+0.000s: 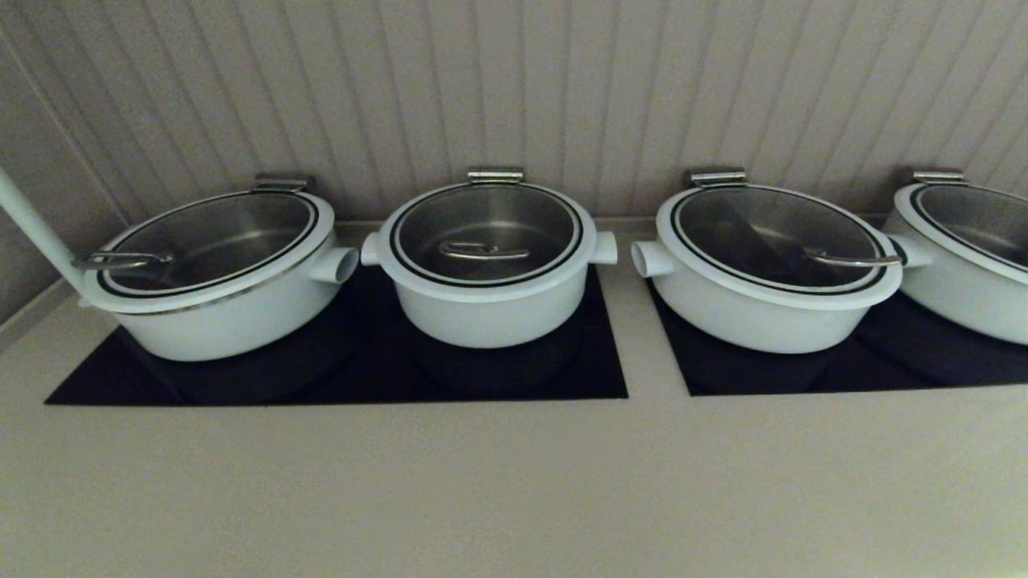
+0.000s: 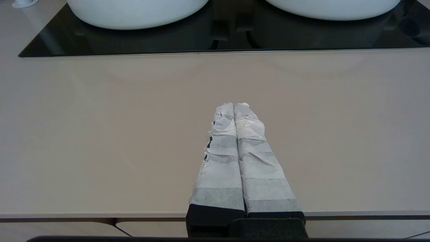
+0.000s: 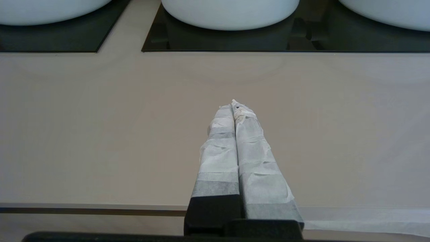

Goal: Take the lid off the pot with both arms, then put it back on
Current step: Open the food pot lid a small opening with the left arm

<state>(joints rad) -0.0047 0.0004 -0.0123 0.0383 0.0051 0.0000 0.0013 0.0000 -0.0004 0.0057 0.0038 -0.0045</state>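
The pot (image 1: 487, 309) is the small deep white one, second from the left, on the left black cooktop (image 1: 337, 377). Its glass lid (image 1: 514, 213) sits closed on it, with the curved steel bar handle (image 1: 483, 253) in the middle and the steel hinge (image 1: 495, 174) at the back. Neither arm shows in the head view. My left gripper (image 2: 234, 105) is shut and empty, low over the beige counter in front of the left cooktop. My right gripper (image 3: 234, 105) is shut and empty over the counter in front of the right cooktop. The pot's lower side shows in the left wrist view (image 2: 332, 8).
A wider lidded pot (image 1: 217, 313) stands left of the small pot. Two more wide lidded pots (image 1: 763, 309) (image 1: 964, 289) stand on the right cooktop (image 1: 803, 373). A white pole (image 1: 32, 229) rises at the far left. The beige counter (image 1: 514, 482) stretches in front; a panelled wall stands behind.
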